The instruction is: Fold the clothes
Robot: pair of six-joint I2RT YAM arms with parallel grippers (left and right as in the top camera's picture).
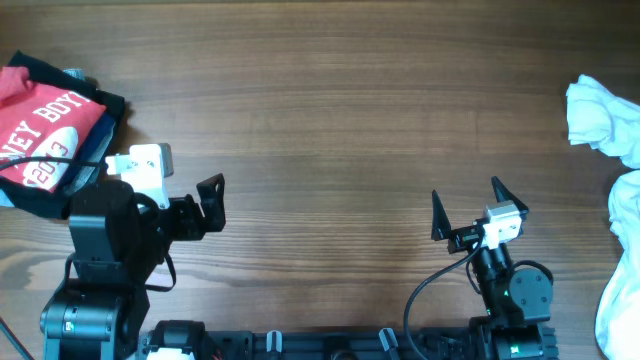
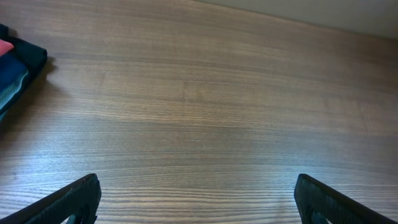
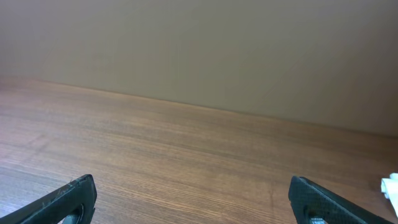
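Observation:
A folded red T-shirt [image 1: 40, 120] with white lettering lies on top of a stack of dark and blue clothes [image 1: 100, 115] at the table's far left. The left wrist view catches only the stack's edge [image 2: 15, 68]. Crumpled white garments [image 1: 600, 115] lie at the right edge, and more white cloth [image 1: 625, 260] lies below them. My left gripper [image 1: 215, 203] is open just right of the stack, over bare wood [image 2: 198, 186]. My right gripper [image 1: 467, 195] is open too, with nothing between its fingers [image 3: 193, 190], well left of the white garments.
The wooden table [image 1: 330, 100] spreads between the two piles. A corner of white cloth [image 3: 390, 185] shows at the right edge of the right wrist view. A plain wall rises behind the table's far edge. Both arm bases stand along the near edge.

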